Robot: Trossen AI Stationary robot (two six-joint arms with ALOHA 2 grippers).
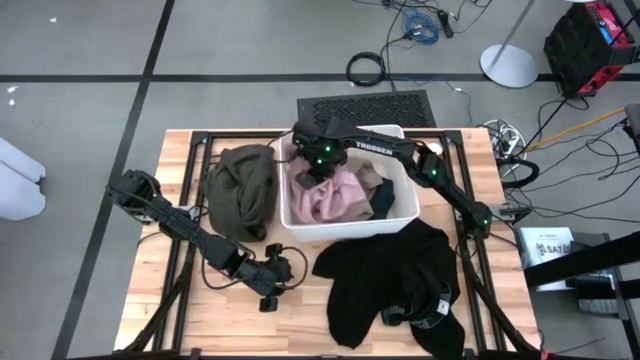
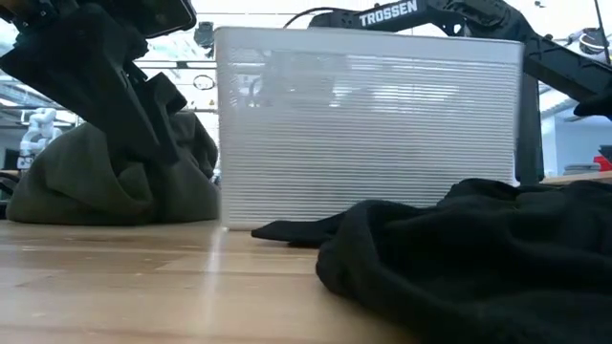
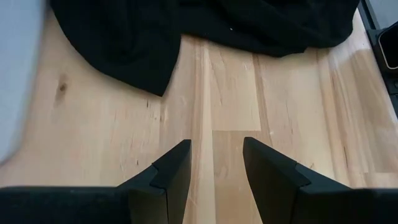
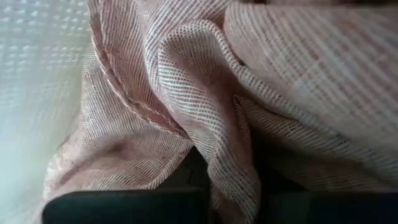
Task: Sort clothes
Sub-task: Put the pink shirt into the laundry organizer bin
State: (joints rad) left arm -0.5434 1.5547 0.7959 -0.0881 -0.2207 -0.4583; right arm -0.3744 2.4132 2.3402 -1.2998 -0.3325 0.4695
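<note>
pink cloth point(image 1: 332, 196) lies inside the white bin point(image 1: 400, 215) at the middle back of the table point(image 1: 190, 305), and it fills most of the bin's left and middle part. beside it, in the right part of the same bin, a dark cloth point(image 1: 381, 196) shows, and its colour is hard to tell from above. the right gripper point(image 1: 318, 160) reaches down into the back left corner of the bin, on top of the pink cloth. its fingers are closed tight, and in the right wrist view a fold of the pink woven cloth point(image 4: 211, 124) runs down between them, so it has hold of this cloth. the olive-green cloth point(image 1: 243, 188) sits in a heap on the table just beside the left wall of the bin, and in the low view it shows as a soft mound point(image 2: 105, 186) left of the ribbed bin wall point(image 2: 368, 134). the black cloth point(image 1: 390, 280) is spread flat on the table in front of the bin, toward the right front corner. the left gripper point(image 1: 282, 270) is low over the bare wood in front of the olive-green heap and just beside the left edge of the black cloth. its fingers point(image 3: 171, 177) stand apart with only table wood between them, and they hold nothing.
</note>
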